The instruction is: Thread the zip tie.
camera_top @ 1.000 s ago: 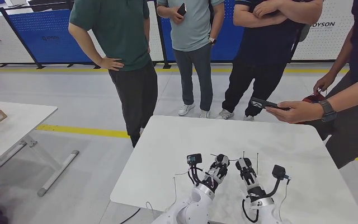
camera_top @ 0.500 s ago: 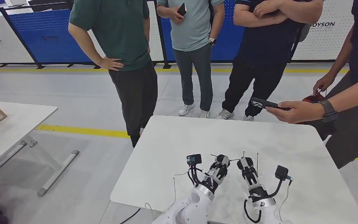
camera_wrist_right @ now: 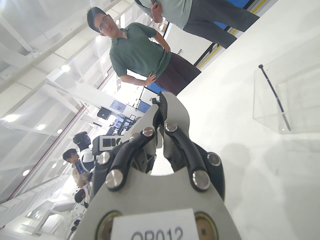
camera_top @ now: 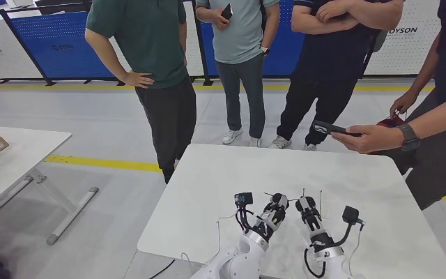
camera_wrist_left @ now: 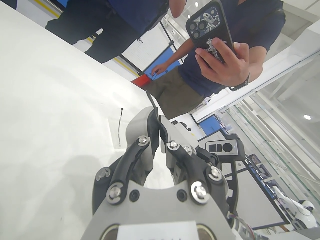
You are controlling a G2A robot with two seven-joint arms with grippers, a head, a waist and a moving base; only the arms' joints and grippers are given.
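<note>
Both grippers are drifting slightly rightward over the white square table (camera_top: pixel 230 188). The left gripper (camera_wrist_left: pixel 158 123) is clamping a thin black plastic zip tie (camera_wrist_left: pixel 150 99), whose strap is poking crosswise out of both sides of its fingertips. The right gripper (camera_wrist_right: pixel 160 117) is sitting just to the right, pinched closed. Whether anything is lying between its pads is too small to tell. Being nearest, it is probably receiving the strap next. A second black zip tie (camera_wrist_right: pixel 272 96) is leaning in a clear acrylic stand (camera_wrist_right: pixel 300 106) beyond it.
</note>
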